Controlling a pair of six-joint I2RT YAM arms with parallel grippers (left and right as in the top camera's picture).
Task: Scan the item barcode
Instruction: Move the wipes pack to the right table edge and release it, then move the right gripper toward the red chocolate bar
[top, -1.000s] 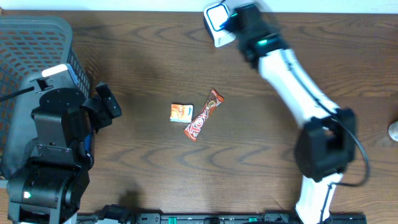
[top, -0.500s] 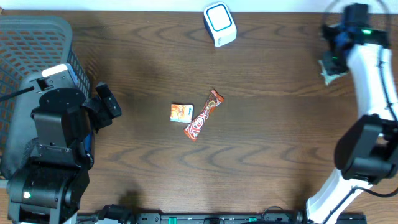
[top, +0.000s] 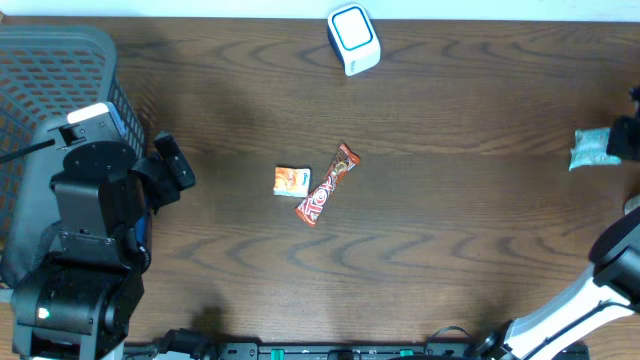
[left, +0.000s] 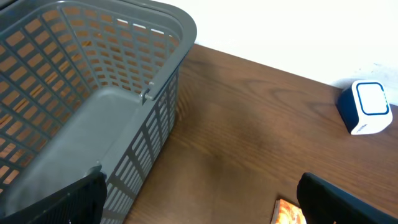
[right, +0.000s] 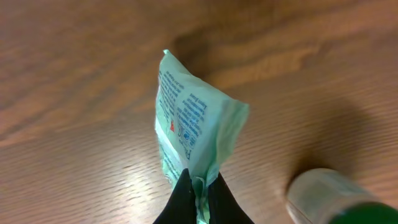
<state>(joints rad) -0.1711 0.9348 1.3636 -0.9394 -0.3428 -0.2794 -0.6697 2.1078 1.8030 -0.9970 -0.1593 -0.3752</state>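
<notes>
Right arm has swung from scanner (top: 354, 38) to worktop's (top: 450, 250) right edge, right gripper (right: 198, 186) pinching packet (right: 193, 124), left gripper (left: 205, 202) wide open, empty; lower packet flat before releasing.

Left tool (left: 202, 202) agape (right tool (right: 199, 198) clamped).

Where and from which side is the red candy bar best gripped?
From above, pinching the red candy bar across its narrow width: it lies flat and diagonal. Probably toward its upper-right end, since the orange packet lies close beside its middle.
</notes>
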